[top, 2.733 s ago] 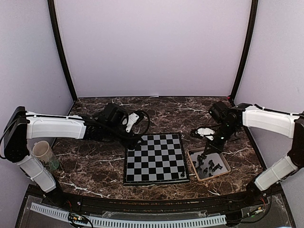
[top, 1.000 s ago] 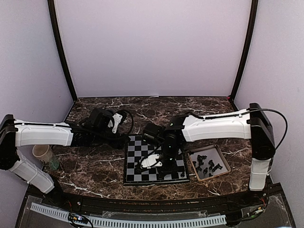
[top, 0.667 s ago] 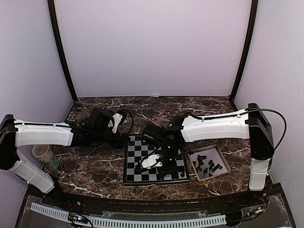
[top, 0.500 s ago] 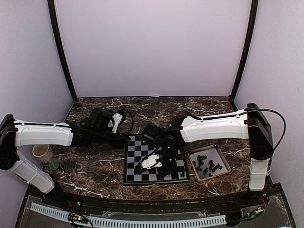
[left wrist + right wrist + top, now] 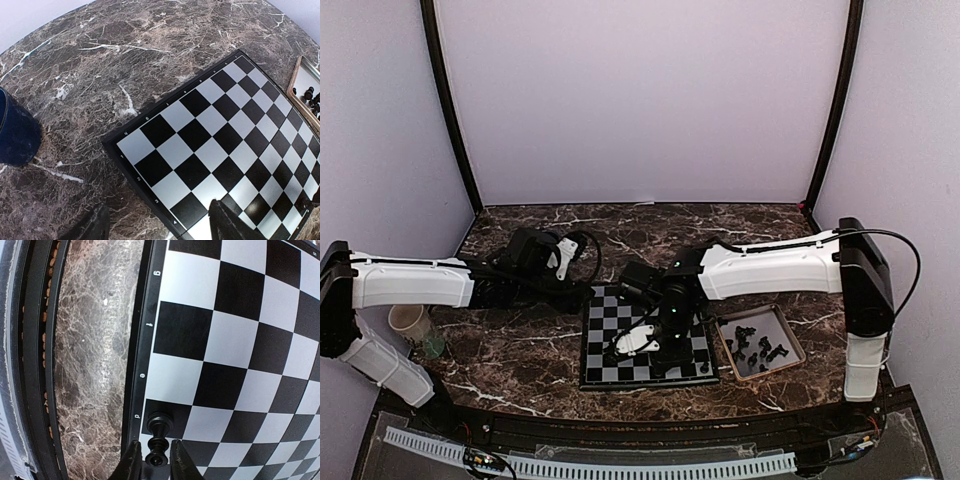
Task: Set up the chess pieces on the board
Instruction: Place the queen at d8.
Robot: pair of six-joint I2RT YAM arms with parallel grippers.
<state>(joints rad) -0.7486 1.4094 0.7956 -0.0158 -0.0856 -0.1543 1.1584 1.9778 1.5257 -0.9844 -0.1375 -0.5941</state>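
The board of black and pale grey squares lies mid-table. My right gripper reaches over its near edge. In the right wrist view my right gripper straddles the head of a dark chess piece. The piece stands on a black edge square at file d, and thin gaps show beside it. Another piece stands at the board's near right corner. Several pieces lie in the tan-rimmed tray. My left gripper hovers open and empty by the board's far left corner, its fingers wide apart.
A beige cup stands at the left edge beside my left arm. A dark blue rounded object sits on the marble left of the board. The tray rim shows at the board's right. The black table rail runs close to the board's near edge.
My right arm swung from the tray to the board's near edge, and over the last second it only settled slightly. My left arm drew back to the left.
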